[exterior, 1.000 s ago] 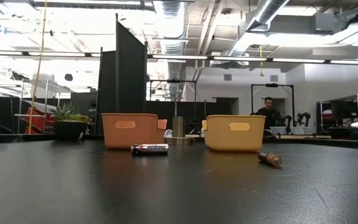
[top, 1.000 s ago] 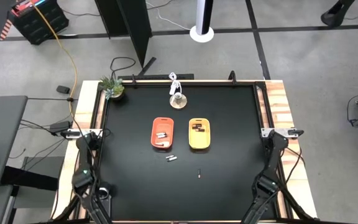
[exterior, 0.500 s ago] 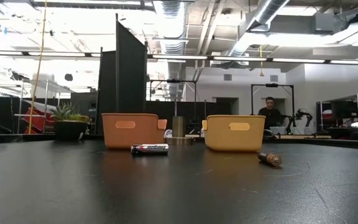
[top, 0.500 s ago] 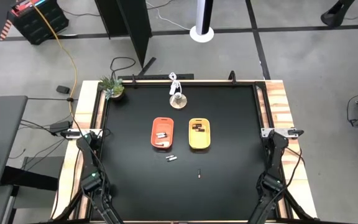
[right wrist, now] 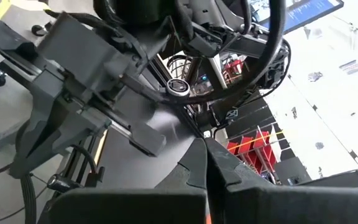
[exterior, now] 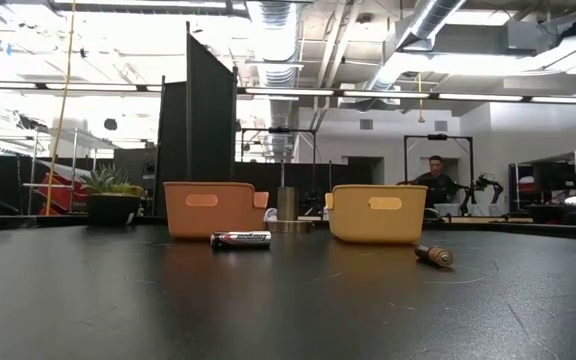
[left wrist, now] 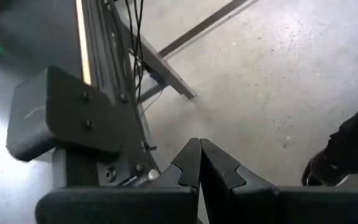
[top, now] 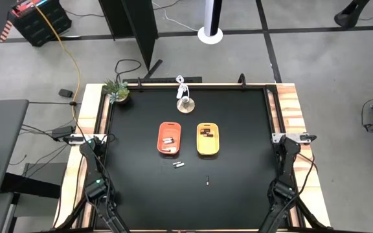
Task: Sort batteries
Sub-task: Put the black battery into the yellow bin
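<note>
An orange tray (top: 169,138) and a yellow tray (top: 207,139) stand side by side mid-table. Silvery-white batteries (top: 168,140) lie in the orange tray and dark ones (top: 205,133) in the yellow. Two batteries lie on the mat just near of the trays, dark and silver in the low view (exterior: 240,239). Another battery (top: 207,180) lies nearer still, toward the right (exterior: 434,255). My left gripper (left wrist: 199,155) is shut and holds nothing, off the table's near left corner over the floor. My right gripper (right wrist: 205,152) is shut and holds nothing, off the near right corner.
A small potted plant (top: 116,92) stands at the far left corner. A round wooden disc with a white cable (top: 185,103) sits at the far middle. The black mat (top: 238,162) is bare around the trays but for the loose batteries. A person (exterior: 433,178) shows far behind the table.
My left arm has swung a little toward the table's right at the near left corner, then settled. The batteries and trays have stayed where they were.
</note>
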Available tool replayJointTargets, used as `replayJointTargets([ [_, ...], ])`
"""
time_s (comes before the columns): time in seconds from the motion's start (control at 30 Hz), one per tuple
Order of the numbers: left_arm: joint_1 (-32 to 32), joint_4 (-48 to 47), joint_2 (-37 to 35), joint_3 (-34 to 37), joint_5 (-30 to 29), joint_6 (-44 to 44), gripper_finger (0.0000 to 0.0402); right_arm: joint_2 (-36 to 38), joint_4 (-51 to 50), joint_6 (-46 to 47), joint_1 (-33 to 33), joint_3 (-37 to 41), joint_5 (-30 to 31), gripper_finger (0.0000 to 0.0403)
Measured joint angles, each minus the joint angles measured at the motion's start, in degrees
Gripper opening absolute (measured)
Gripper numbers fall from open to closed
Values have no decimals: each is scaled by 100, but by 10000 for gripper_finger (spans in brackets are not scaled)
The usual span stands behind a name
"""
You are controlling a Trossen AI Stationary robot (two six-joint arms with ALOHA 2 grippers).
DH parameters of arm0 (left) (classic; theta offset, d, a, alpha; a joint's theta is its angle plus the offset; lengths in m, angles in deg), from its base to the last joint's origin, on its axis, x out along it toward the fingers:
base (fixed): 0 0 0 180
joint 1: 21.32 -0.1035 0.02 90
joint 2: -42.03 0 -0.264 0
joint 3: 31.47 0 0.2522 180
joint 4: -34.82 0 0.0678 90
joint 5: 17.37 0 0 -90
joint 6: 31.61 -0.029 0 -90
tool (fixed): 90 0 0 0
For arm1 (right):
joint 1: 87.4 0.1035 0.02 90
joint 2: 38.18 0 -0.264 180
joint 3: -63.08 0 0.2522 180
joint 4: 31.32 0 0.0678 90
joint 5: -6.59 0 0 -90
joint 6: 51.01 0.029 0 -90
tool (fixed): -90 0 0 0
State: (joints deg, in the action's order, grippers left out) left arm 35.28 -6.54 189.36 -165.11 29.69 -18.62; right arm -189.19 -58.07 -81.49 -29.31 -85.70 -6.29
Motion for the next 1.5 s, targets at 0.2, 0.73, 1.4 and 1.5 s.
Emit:
replayJointTargets([
  [0.2, -56, -40, -2, 0, 11, 97, 0, -2, -1, 2, -9, 0, 0, 11],
  [0.73, -181, -1618, -63, 73, -119, 1589, 0, -6, 23, 17, 4, 3, 11, 11],
  [1.4, 295, -1558, -481, -393, -1451, 672, 0, 151, -909, 2435, -273, 9, -10, 10],
  [1.5, 358, -1497, -793, -399, -1713, 546, 0, 362, -1490, 3438, -624, 2, -1185, 7],
])
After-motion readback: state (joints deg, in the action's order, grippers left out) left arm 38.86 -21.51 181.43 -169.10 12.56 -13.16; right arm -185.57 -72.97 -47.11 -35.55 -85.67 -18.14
